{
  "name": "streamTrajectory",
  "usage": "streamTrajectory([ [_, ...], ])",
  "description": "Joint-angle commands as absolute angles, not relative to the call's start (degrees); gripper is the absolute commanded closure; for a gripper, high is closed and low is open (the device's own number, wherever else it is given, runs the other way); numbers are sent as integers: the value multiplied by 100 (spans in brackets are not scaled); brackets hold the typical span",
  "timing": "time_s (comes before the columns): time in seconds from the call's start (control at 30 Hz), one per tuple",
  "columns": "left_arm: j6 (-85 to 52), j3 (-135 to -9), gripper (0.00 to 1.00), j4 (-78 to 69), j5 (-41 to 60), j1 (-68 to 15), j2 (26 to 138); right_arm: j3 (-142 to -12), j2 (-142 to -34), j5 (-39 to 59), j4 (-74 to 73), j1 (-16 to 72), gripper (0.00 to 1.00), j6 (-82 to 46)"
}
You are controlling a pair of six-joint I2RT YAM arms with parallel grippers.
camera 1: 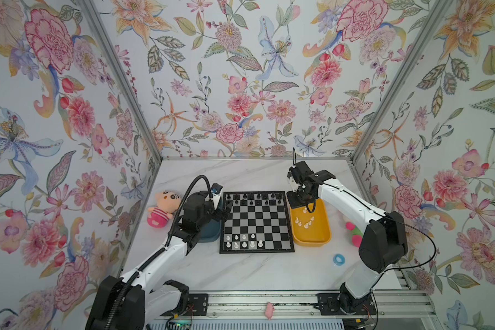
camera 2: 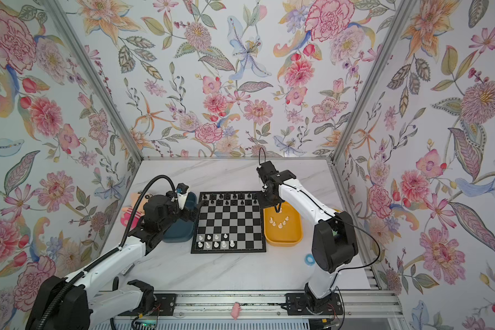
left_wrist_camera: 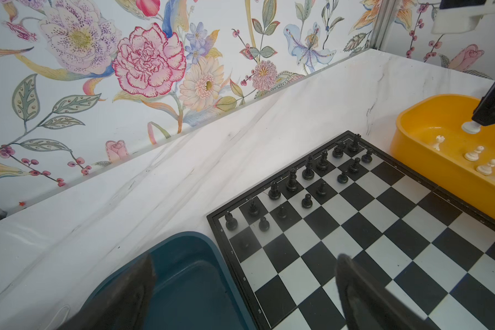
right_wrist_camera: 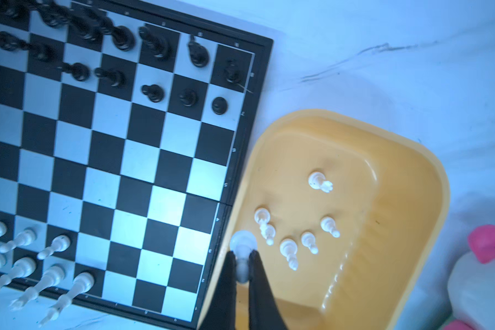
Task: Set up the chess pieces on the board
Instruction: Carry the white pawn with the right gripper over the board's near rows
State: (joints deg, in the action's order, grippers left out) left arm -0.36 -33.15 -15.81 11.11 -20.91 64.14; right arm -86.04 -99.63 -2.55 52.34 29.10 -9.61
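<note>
The white piece [right_wrist_camera: 242, 243] in the grip stands with its long axis roughly upright, its round base pointing down and its top hidden between the fingers, so I cannot tell which chessman it is. It is small, pale plastic with a narrow stem. The right tool [right_wrist_camera: 242, 255] is clenched on that stem, over the far end of the yellow tray [camera 1: 323, 240], close to the rim on the board's side. Six more white chessmen [right_wrist_camera: 309, 241] stand loosely grouped on the tray floor. Just left of the tray lies the board [camera 1: 257, 221], flat and square on the table [camera 1: 240, 271]. White men [camera 1: 243, 241] fill its near-left corner in two short rows and black chessmen [camera 1: 250, 198] stand along its far rows. The left tool [left_wrist_camera: 245, 258] hangs with its jaws spread wide and holding nothing, over the board's far-left edge and the teal tray [camera 1: 212, 237].
</note>
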Motion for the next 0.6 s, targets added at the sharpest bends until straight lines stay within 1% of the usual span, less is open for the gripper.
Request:
streamTrajectory([
  [0.0, 44, -3177, 1, -1771, 1002, -2033, 6217, -8806, -10092, -114, 5600, 3202, 100, -1161],
  [0.27, 18, -3102, 1, -1752, 976, -1995, 6087, -9086, -10744, 374, 5539, 4125, 100, -1353],
  [0.57, 9, -3059, 1, -1750, 966, -1980, 6021, -9158, -11273, 682, 5467, 4557, 100, -1417],
])
